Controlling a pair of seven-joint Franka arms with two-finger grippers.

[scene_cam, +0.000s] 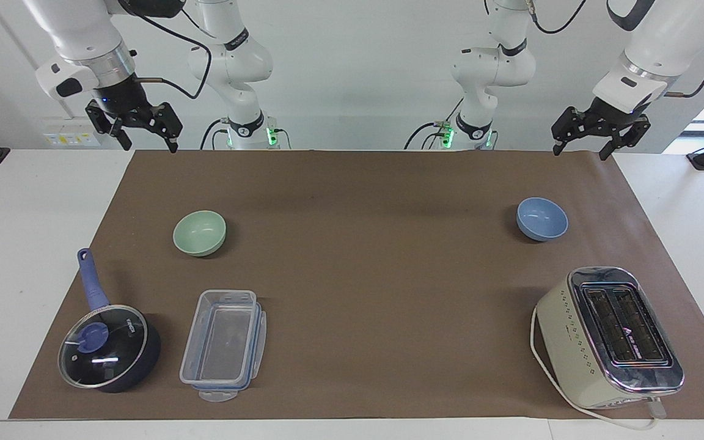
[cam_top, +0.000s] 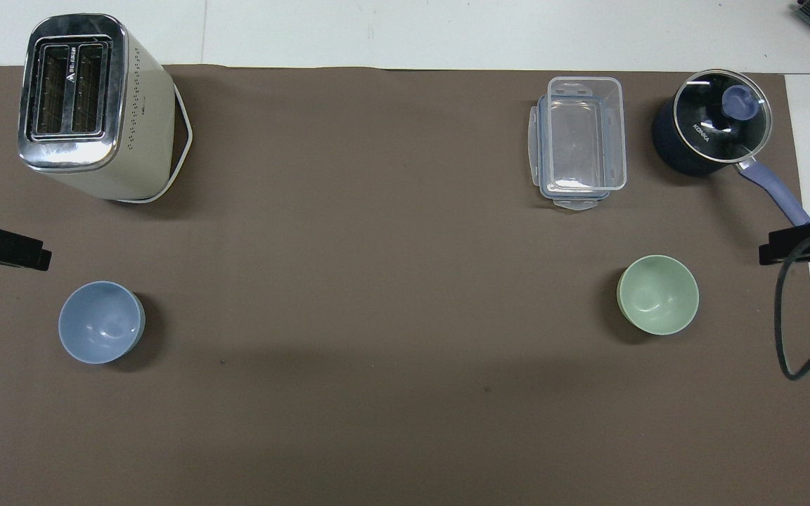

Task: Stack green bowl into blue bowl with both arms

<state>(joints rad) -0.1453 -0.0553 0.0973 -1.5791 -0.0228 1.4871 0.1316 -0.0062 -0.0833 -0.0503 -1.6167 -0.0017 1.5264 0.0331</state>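
Facing view: green bowl (scene_cam: 199, 232) at right arm's end, blue bowl (scene_cam: 541, 219) at left arm's, well apart; prob. light, stiff, slick, so pinch rim; left gripper (scene_cam: 598, 131) & right gripper (scene_cam: 138, 125) both spread, holding nothing, raised over mat's robot-side edge.

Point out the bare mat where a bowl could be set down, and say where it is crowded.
The brown mat lies bare between the pale green bowl and the light blue bowl, down to the cream toaster. Crowded: the clear plastic container sits beside the dark blue lidded pot.
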